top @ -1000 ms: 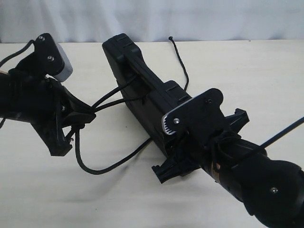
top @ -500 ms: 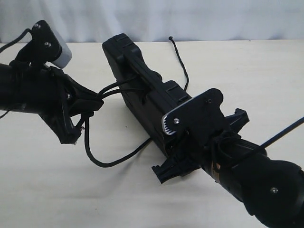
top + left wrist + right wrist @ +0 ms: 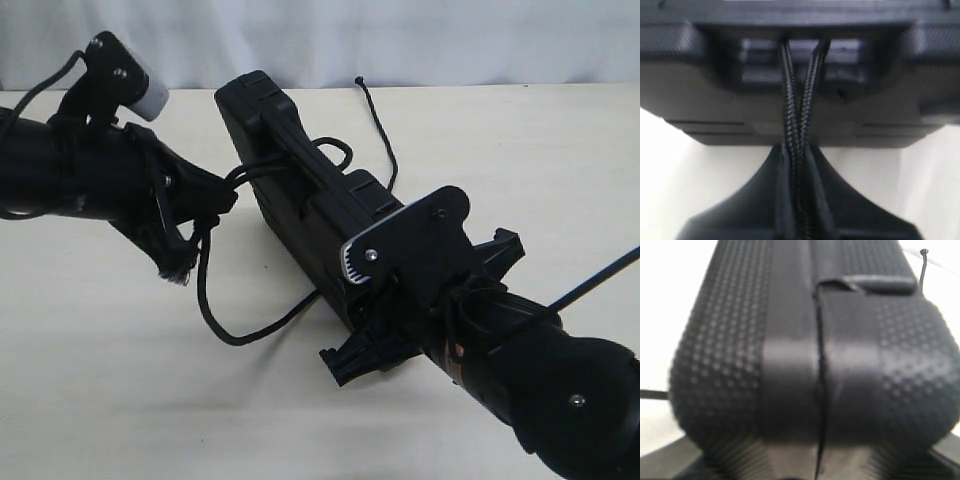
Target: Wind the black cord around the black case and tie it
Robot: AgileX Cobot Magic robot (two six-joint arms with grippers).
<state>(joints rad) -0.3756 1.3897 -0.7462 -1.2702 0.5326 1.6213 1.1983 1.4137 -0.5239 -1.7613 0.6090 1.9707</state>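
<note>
On your left, the left gripper (image 3: pixel 218 198) is pinching two strands of the long, thin black braided cord (image 3: pixel 237 341) between closed fingers (image 3: pixel 760 200). In the left wrist view those strands (image 3: pixel 799 120) are running side by side from the fingertips straight into the cut-out handle slot of the flat rectangular black plastic case (image 3: pixel 690 90). Below that gripper, a frayed tuft (image 3: pixel 178 274) is showing, and a slack length of the cord is sagging in a curve onto the pale tabletop (image 3: pixel 100 400) and running in under the case.

Moving to the middle, the case (image 3: pixel 285 195) is standing on edge, angled from far left to near right, with a small loop of cord arching above its top edge. Beyond it, another length of cord is trailing across the table to a small knobbed tip (image 3: pixel 360 82), well apart from both grippers.

On your right, the right gripper (image 3: pixel 400 300) is clamping the near end of the case. In the right wrist view the dimpled, rounded end of the case (image 3: pixel 725 350) is sitting between the ribbed pads (image 3: pixel 732 460), with both jaws pressing against its sides.
</note>
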